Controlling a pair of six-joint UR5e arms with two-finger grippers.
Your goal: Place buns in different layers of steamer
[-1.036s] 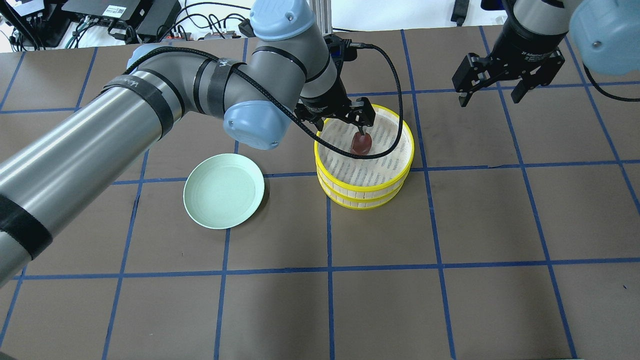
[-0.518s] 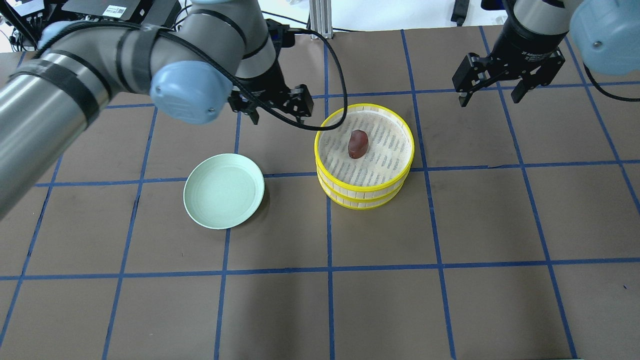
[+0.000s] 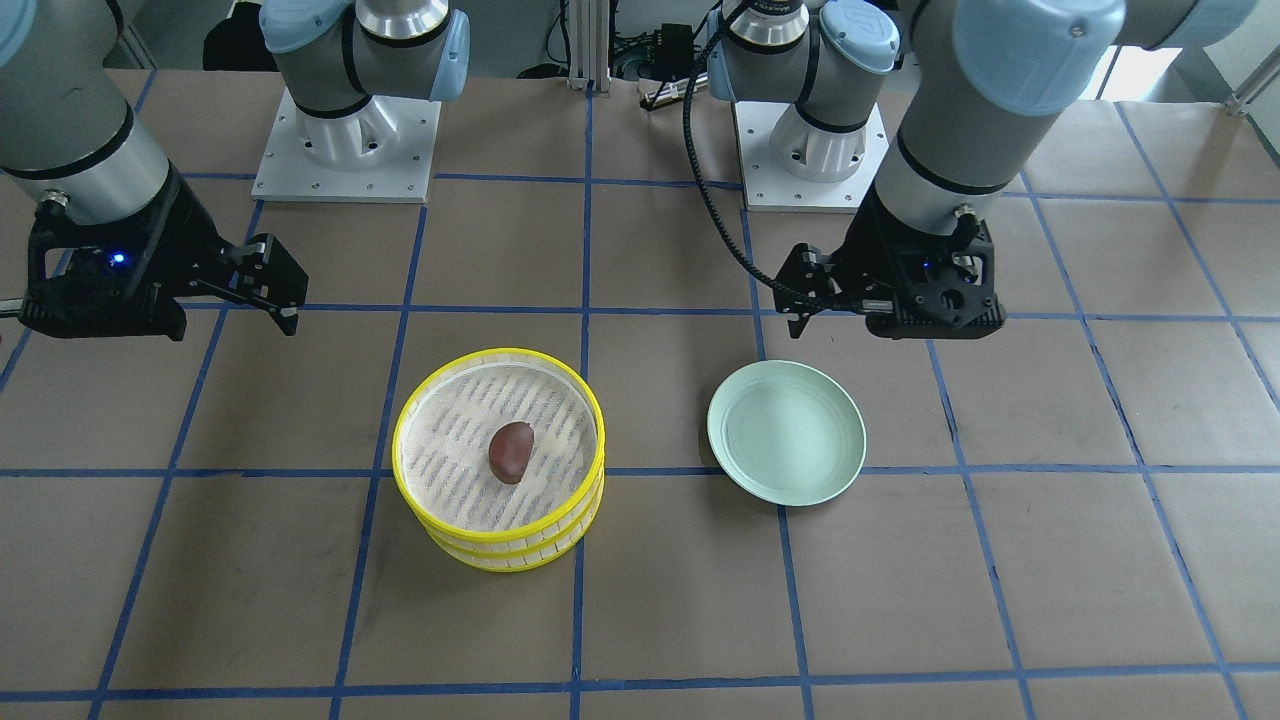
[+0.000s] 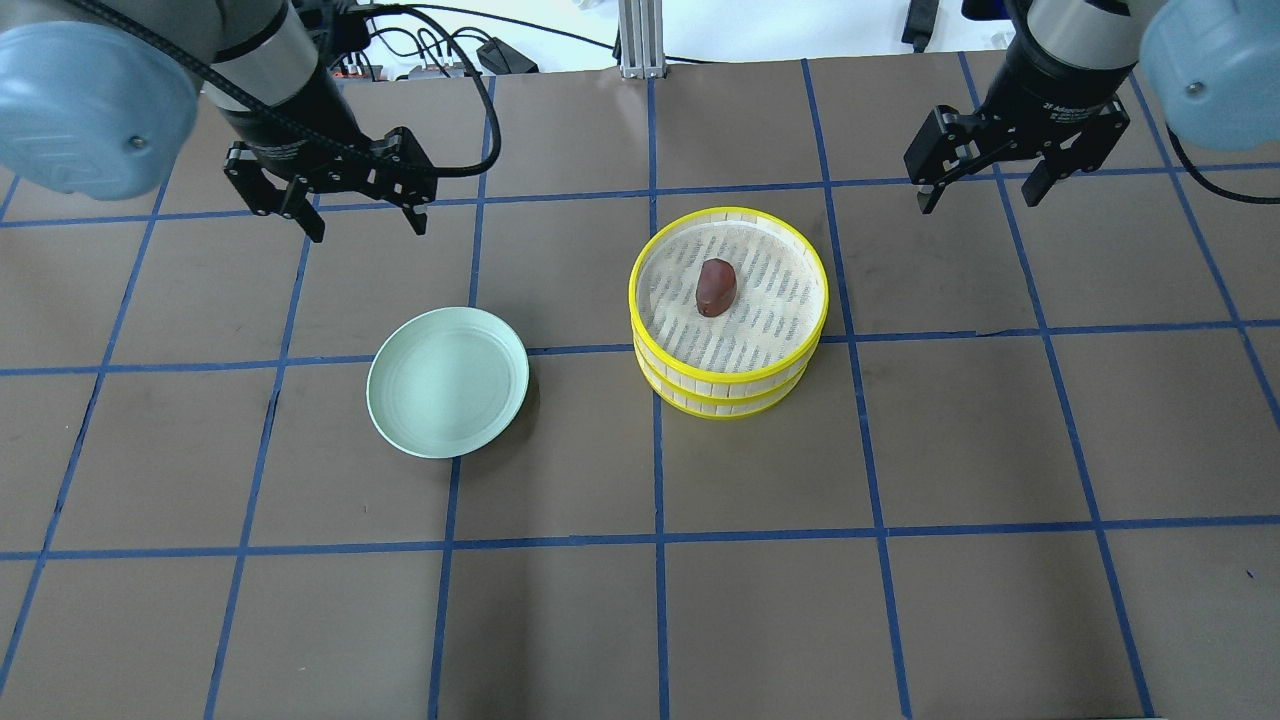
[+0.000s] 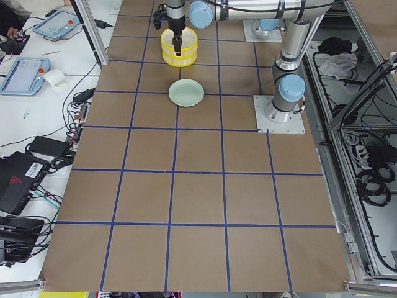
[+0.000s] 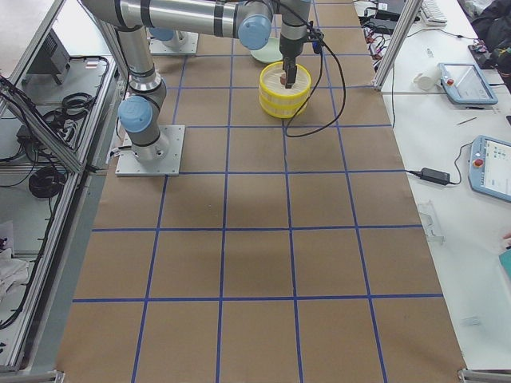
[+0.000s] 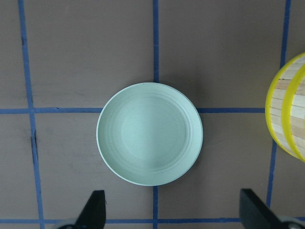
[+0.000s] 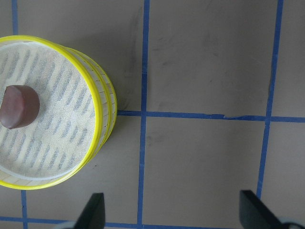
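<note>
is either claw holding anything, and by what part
Nothing: left claw and right claw are both open and empty; the brown bun lies loose in the steamer.

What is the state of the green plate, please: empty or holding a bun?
Empty: the plate shows only its bare green surface.

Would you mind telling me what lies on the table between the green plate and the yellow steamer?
Only bare brown table crossed by a blue tape line, as the overhead view shows; the plate and steamer stand apart.

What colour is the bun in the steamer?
Dark reddish-brown bun; the right wrist view shows it best.
</note>
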